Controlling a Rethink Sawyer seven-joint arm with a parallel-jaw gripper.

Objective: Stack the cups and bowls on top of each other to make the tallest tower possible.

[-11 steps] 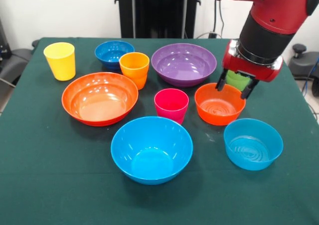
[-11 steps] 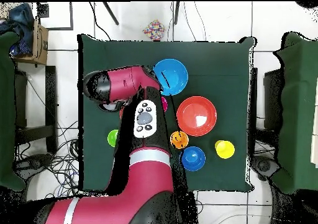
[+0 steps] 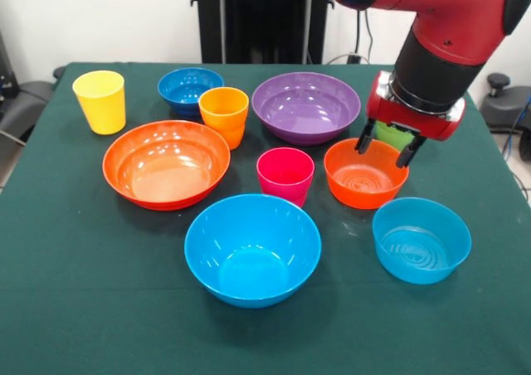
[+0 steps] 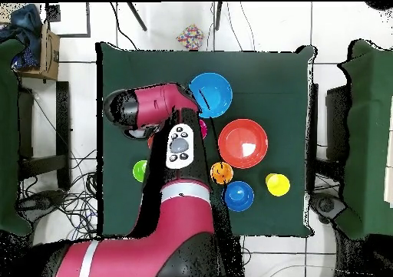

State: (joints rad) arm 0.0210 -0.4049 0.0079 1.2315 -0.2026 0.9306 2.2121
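Note:
Nothing is stacked; all the ware stands apart on the green table (image 3: 75,292). My gripper (image 3: 384,148) is open and empty, its fingertips just over the far rim of the small orange bowl (image 3: 363,176). The light-green cup (image 3: 390,133) stands right behind it, partly hidden. Also here are the magenta cup (image 3: 285,174), orange cup (image 3: 224,115), yellow cup (image 3: 100,101), the dark-blue bowl (image 3: 188,87), purple bowl (image 3: 305,106), large orange bowl (image 3: 166,164), large light-blue bowl (image 3: 252,250) and small light-blue bowl (image 3: 421,241). In the overhead view my arm (image 4: 180,147) hides the gripper and several bowls.
The black pedestal (image 3: 249,18) stands behind the table's far edge. A dark foot of the pedestal is at the left and another at the right. In the overhead view, cables (image 4: 73,189) lie on the floor beside the table.

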